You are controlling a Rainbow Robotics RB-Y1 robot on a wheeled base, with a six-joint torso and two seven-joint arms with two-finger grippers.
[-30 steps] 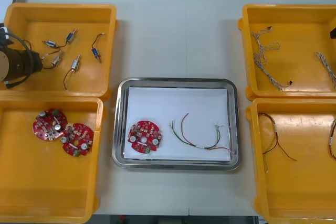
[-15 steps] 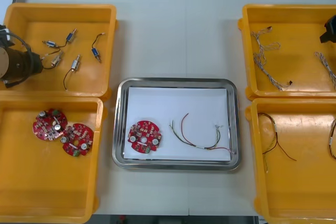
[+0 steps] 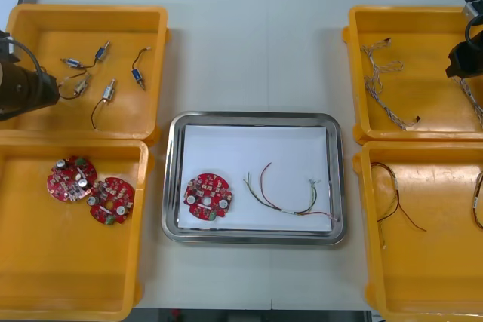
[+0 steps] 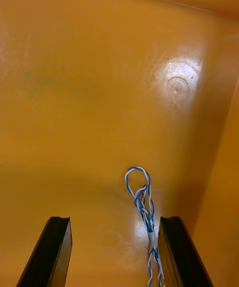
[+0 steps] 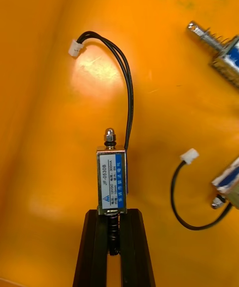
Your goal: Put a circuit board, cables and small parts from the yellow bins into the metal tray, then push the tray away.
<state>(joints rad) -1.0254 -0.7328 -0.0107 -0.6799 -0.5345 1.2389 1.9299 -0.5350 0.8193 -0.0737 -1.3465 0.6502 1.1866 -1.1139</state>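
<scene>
In the far left yellow bin [image 3: 45, 28] my left gripper [image 3: 51, 88] is shut on the spring end of a small metal part [image 5: 112, 182], a boxy piece with a blue label and a looping black wire. The part [image 3: 79, 81] lies low over the bin floor. Over the far right yellow bin [image 3: 423, 24] my right gripper [image 3: 462, 62] stands open [image 4: 114, 219]. A twisted blue and white cable [image 4: 142, 197] lies between its fingers, close to one finger [image 4: 177, 252]. The metal tray [image 3: 175, 179] holds a round red circuit board [image 3: 207, 195] and a red and green cable [image 3: 287, 195].
More small metal parts [image 3: 102, 50] lie loose in the far left bin. Two circuit boards [image 3: 72, 177] sit in the near left bin. Twisted cables [image 3: 385, 84] lie in the far right bin, and dark cables [image 3: 396, 201] in the near right one.
My right arm has come in from the right edge over the far right bin. My left arm has drawn back a little toward the left edge.
</scene>
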